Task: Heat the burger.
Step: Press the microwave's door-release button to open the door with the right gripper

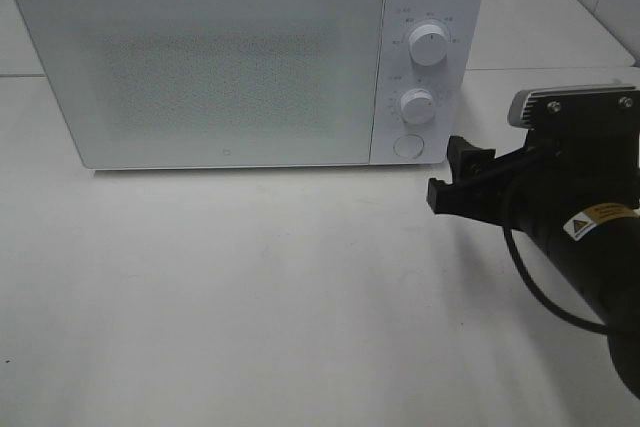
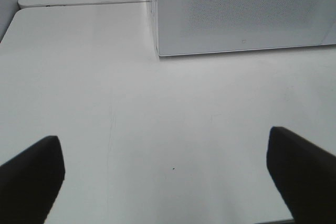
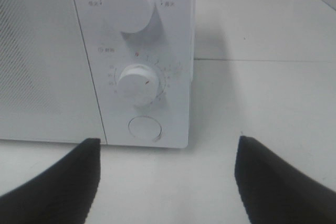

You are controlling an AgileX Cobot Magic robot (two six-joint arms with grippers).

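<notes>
Just off the microwave's [image 1: 230,57] front right corner, my right pincer [image 1: 455,175] hangs above the table [image 1: 250,297] with its jaws spread wide and nothing between them. Its black fingers [image 1: 470,154] point toward the control panel [image 1: 425,7] without touching it. Seen from that wrist, the lower knob [image 3: 137,84] and the round button [image 3: 144,128] beneath it sit straight ahead in the gap between the two fingers, and the upper knob [image 3: 128,2] stands above them with its red mark near the top. Behind the fingers a black cable [image 1: 530,277] loops down from my forearm, which carries a yellow warning label [image 1: 600,219].

My left pincer [image 2: 164,145] is also wide open and empty, held over bare white table. It faces the microwave's front left corner and is well apart from it. It does not show in the high view. Beyond that corner a seam [image 2: 84,3] runs across the white surface.

On the microwave, the door [image 1: 200,67] is closed flush with the body. Its pale, dotted panel lets me see nothing of the inside.

As for the burger, none of my views shows it, so I cannot tell where it is.
</notes>
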